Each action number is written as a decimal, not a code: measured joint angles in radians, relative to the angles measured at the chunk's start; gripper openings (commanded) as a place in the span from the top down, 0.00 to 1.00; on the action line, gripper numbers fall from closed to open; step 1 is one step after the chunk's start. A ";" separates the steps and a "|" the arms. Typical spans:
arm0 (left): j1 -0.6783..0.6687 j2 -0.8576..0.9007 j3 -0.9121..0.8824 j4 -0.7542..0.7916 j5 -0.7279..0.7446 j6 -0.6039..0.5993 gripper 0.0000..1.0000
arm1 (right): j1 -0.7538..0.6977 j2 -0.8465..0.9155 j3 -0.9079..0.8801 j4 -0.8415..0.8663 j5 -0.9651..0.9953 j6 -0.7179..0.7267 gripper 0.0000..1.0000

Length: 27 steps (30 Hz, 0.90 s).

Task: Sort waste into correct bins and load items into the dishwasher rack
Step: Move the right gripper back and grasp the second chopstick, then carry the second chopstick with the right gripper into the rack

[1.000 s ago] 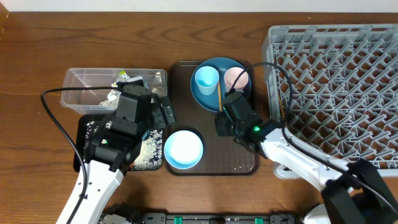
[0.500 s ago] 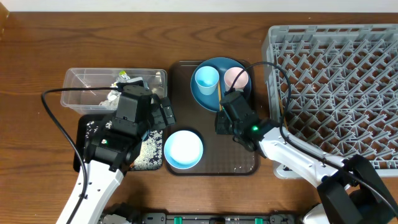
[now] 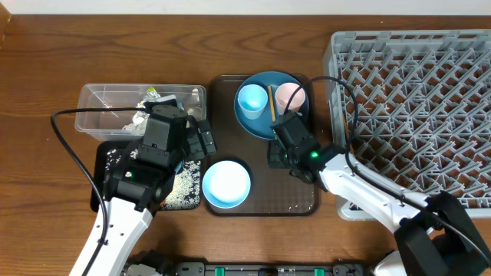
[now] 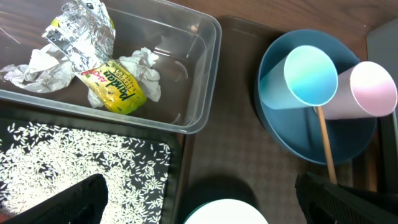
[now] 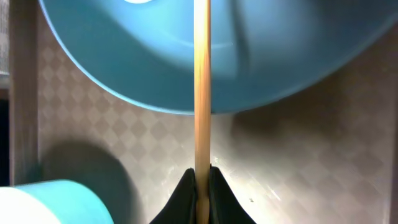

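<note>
The right jaws clench the near end of the chopsticks (image 5: 201, 93), just off the plate (image 5: 112, 62) rim where a pinch fits, likely bound for the rack (image 3: 414, 92) at right; the left jaws hang released.

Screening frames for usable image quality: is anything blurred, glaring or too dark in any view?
Overhead: evenly lit and sharp. Left wrist: sharp, with slight glare on the foil wrapper. Right wrist: the blue plate is out of focus; the chopsticks pinched in the right gripper and the brown tray look sharper.
</note>
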 measured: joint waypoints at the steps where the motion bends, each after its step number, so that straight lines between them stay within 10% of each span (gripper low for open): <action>1: 0.000 0.000 0.000 0.000 0.000 0.000 0.02 | 0.000 -0.003 0.007 -0.017 0.000 -0.001 0.96; 27: 0.000 0.000 0.000 -0.001 0.000 0.000 0.02 | -0.117 -0.448 0.114 -0.307 -0.014 -0.185 0.99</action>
